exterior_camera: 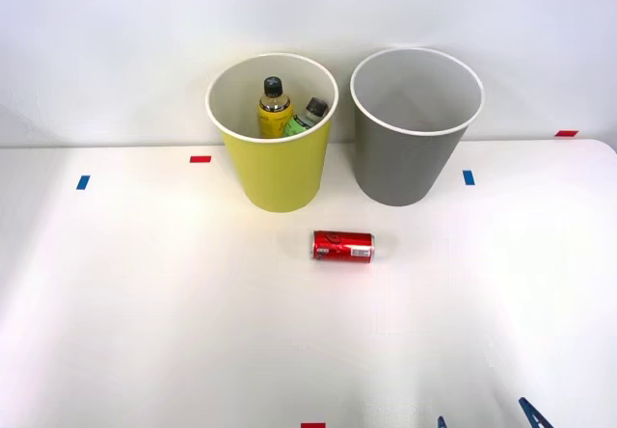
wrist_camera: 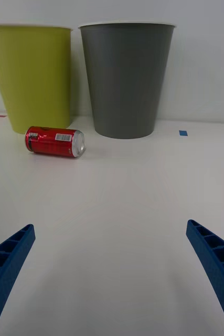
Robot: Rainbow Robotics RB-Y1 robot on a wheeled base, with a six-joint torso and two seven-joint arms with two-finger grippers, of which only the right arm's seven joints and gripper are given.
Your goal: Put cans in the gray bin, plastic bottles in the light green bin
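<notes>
My jaws [wrist_camera: 112, 273] are spread wide with nothing in them, both blue ribbed fingers [wrist_camera: 7, 262] hanging low over the bare white worktop [exterior_camera: 145, 332], and the red can [exterior_camera: 342, 246] is the job in hand. It lies on its side on the worktop, just in front of the gray bin [exterior_camera: 410, 148] and a little toward the light green bin [exterior_camera: 275, 158], closer to the gap between the two than to either wall, and touching neither. To do this well, I reckon I want to travel forward and across until the can sits square between my fingers, then come down and close across its round body rather than its silver ends, because a can lying flat like this may roll if I nudge it with one finger first. Centre it, close evenly, lift clear. The gray bin stands much taller than the can, so I judge the lift has to clear that white rim before I let go over the opening. Now the count: bins, two, one gray and one light green, standing side by side and close together. Bottles, two, a yellow bottle [exterior_camera: 274, 110] with a black cap and a green bottle [exterior_camera: 305, 120] with a dark cap, both already down inside the light green bin, leaning by each other. Cans, one that I can see, the red one beside the gray bin. From the front the gray bin's inside shows gray wall and I can't see its floor, so whether anything lies in there I can't tell.
</notes>
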